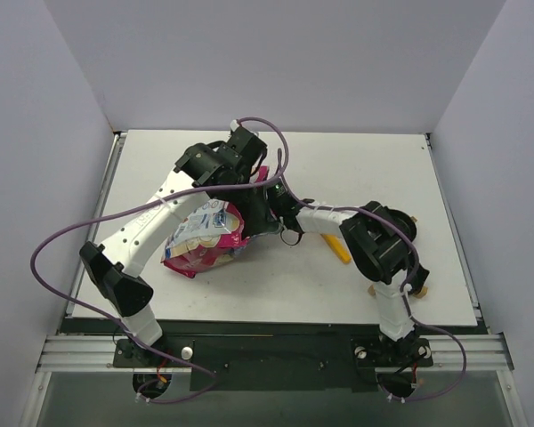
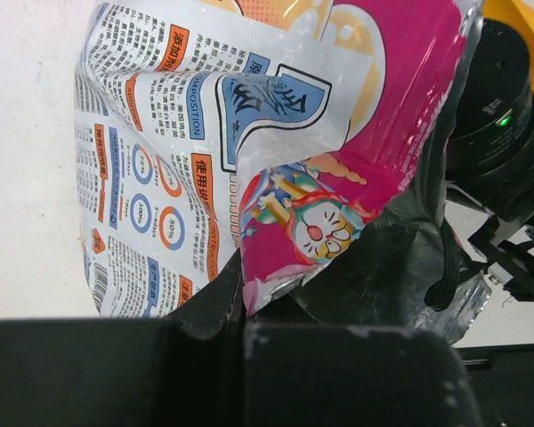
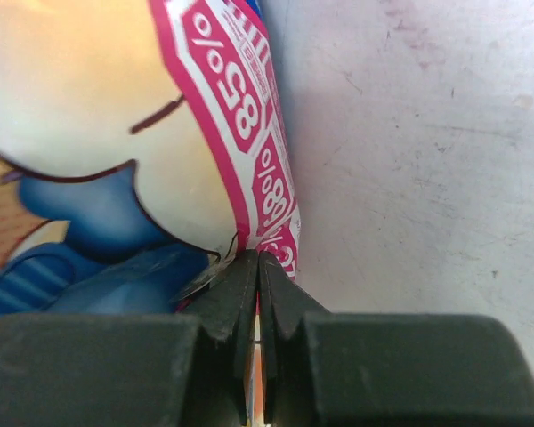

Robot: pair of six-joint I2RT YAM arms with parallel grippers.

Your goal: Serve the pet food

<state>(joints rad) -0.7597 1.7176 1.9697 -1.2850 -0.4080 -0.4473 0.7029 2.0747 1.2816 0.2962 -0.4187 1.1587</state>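
Since both finger pairs sit pressed together with film pinched between them, I read both grippers as clamped on the bag.

Right gripper [image 3: 256, 267]: fingers meet with no gap I can see. They nip the pink printed edge of the bag [image 3: 116, 133], right where the percent figures run down the seam. White table [image 3: 409, 178] fills the rest of that view, beside the bag edge.

Left gripper [image 2: 243, 311]: jaws closed on a crumpled pink corner of the same bag, next to the cartoon cat print. The bag's white panel with small-print text and ring graphics hangs off to the left of the grip. Silver inner film shows at the lower right of the crumple. Behind the bag on the right is a black joint of the other arm with a green LED [image 2: 505, 118] lit.

Top view: both arms converge near the table's middle. The left arm comes in from the near-left corner and the right arm folds in from the right. The bag is under and between their wrists, its lower end towards the near-left. I can't tell whether that end rests on the table or hangs clear of it.

A yellow object [image 1: 339, 249] lies on the table just beside the right forearm; can't identify it.

Kibble: not visible in any view, so I can't tell where it sits. The bag mouth is hidden by the arms.
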